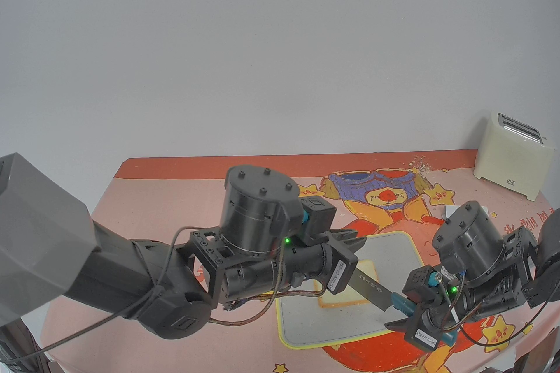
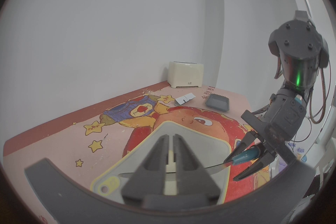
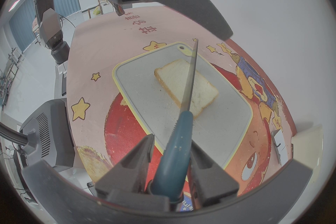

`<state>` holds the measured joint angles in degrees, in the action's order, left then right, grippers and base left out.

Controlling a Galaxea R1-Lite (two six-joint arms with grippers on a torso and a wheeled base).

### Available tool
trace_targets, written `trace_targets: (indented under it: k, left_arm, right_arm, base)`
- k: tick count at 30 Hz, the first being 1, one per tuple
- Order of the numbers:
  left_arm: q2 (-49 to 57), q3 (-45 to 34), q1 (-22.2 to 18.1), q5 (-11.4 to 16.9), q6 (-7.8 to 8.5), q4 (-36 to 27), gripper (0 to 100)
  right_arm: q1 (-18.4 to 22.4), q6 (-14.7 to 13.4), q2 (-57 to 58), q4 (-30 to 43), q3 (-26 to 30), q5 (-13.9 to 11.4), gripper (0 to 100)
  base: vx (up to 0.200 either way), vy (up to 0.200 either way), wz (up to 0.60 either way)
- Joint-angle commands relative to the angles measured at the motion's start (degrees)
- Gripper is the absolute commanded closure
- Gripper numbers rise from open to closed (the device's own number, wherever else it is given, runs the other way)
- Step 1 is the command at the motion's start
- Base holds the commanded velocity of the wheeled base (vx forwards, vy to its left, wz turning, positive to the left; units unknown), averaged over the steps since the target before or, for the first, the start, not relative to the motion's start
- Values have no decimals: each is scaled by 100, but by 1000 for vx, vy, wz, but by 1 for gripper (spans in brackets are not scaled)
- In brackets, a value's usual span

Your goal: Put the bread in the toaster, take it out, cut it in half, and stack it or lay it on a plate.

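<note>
Teal-handled knife (image 3: 189, 84) is clamped by the fingers of the right gripper (image 3: 171, 146), blade across the bread (image 3: 170, 80) on the board (image 3: 140, 95), near on the worktop (image 1: 163, 199). Left gripper (image 2: 170, 139), fingers nearly closed and empty, sits over it; unpinned, the bread could slide and cut unevenly.

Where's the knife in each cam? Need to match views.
Head view: knife lower right of centre, blade over the board, handle in the right gripper.
Left wrist view: knife beyond the left fingers, handle in the right gripper.
Right wrist view: knife between that gripper's own fingers, blade over the bread.
Shared landmark: the yellow-rimmed board.
</note>
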<state>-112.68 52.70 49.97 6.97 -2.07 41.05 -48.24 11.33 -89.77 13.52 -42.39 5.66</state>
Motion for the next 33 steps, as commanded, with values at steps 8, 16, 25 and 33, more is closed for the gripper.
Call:
trace_targets:
  k: [8, 16, 25, 33]
  left_arm:
    - [-167, -304, 320, -29, -4, 61, 100]
    - [-167, -339, 461, -29, -21, 316, 100]
    - [-184, -410, 540, -21, -21, 562, 100]
    - [-360, -427, 558, -21, -21, 650, 100]
  right_arm:
    - [-19, 1, -23, -16, -15, -3, 100]
    - [-10, -16, -163, -25, -59, -38, 100]
    - [-19, -350, -172, -16, -147, -82, 100]
    - [-10, -385, -181, -16, -112, -117, 100]
  base:
    - [0, 0, 0]
    - [0, 0, 0]
    - [0, 0, 0]
    - [0, 0, 0]
